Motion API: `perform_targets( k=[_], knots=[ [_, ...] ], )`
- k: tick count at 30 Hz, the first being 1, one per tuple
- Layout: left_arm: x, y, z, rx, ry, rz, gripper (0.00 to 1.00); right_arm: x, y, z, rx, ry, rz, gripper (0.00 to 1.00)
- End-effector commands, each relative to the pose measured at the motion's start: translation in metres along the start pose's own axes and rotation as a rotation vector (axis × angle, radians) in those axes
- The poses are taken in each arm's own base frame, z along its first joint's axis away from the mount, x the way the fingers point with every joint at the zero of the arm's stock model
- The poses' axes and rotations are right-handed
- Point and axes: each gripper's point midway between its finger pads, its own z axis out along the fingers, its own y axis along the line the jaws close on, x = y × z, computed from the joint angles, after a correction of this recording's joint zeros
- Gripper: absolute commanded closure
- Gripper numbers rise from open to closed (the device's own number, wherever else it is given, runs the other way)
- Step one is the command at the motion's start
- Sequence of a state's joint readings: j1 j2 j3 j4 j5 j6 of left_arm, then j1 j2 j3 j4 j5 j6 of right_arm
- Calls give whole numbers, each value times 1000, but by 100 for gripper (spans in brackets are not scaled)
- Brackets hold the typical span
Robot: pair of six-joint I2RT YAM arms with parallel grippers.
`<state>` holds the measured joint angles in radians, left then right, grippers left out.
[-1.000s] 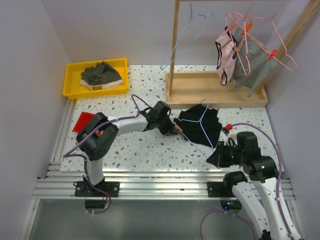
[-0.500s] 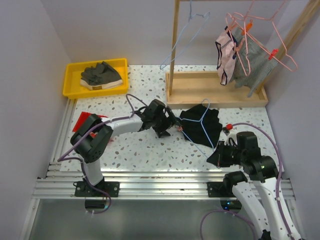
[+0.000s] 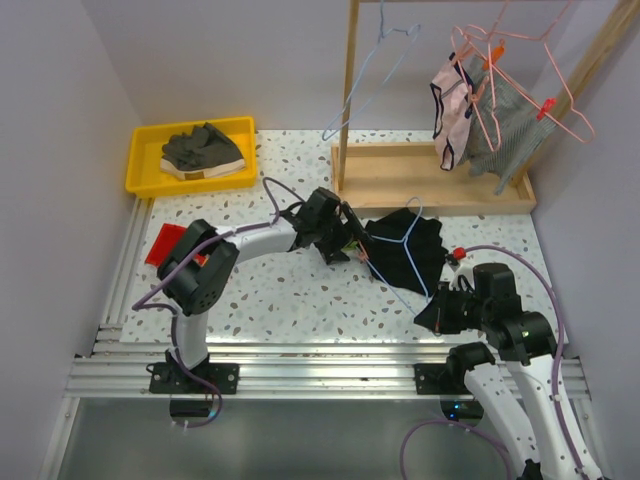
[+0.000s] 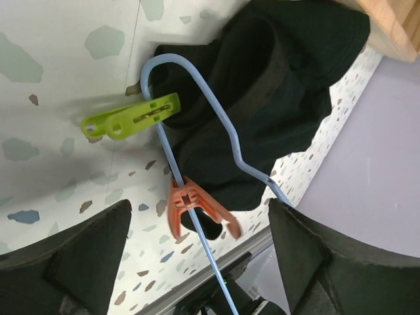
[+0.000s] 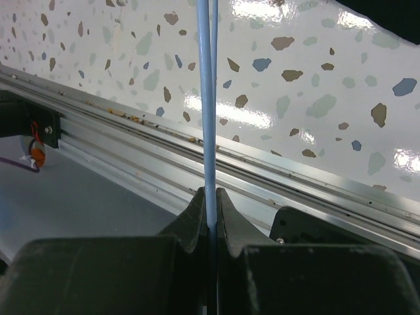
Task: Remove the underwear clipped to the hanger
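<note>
Now the left tool (image 3: 351, 244) gapes wide, holding nothing, just beside one black underwear (image 4: 275, 85) lying on the bench (image 4: 65, 79). Two clips, one green clip (image 4: 131, 117) and one orange clip (image 4: 193, 207), sit on one blue hanger (image 4: 223, 125). The right tool (image 5: 211, 197) pinches the hanger's wire.

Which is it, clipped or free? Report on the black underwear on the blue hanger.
Clipped: the green clip pinches the underwear to the hanger; the orange clip sits at its edge, grip unclear.

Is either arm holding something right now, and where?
The right pincer pinches the blue hanger at one of its corners. The left pincer is open, holding nothing.
</note>
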<state>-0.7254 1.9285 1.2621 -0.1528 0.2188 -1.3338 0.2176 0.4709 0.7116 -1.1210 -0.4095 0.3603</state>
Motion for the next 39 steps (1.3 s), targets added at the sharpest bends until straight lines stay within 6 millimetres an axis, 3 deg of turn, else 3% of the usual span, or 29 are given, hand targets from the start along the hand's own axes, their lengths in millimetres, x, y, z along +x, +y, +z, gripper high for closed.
perform_targets(
  k=[1, 11, 19, 25, 32, 39],
  knots=[
    [-1, 0, 5, -7, 27, 31, 14, -9, 3, -1, -4, -32, -4, 100],
    [8, 15, 6, 21, 48, 24, 59, -11, 4, -2, -3, -42, -2, 100],
    [6, 10, 3, 33, 36, 16, 69, -11, 4, -4, -5, -46, -2, 100],
    [5, 2, -7, 76, 24, 10, 100, -12, 3, -4, 6, -52, 3, 100],
    [4, -19, -37, 177, -15, 19, 100, -18, -3, -6, 49, -87, 30, 100],
    [7, -15, -55, 220, -36, 18, 100, -24, -8, -6, 89, -112, 52, 100]
  ],
)
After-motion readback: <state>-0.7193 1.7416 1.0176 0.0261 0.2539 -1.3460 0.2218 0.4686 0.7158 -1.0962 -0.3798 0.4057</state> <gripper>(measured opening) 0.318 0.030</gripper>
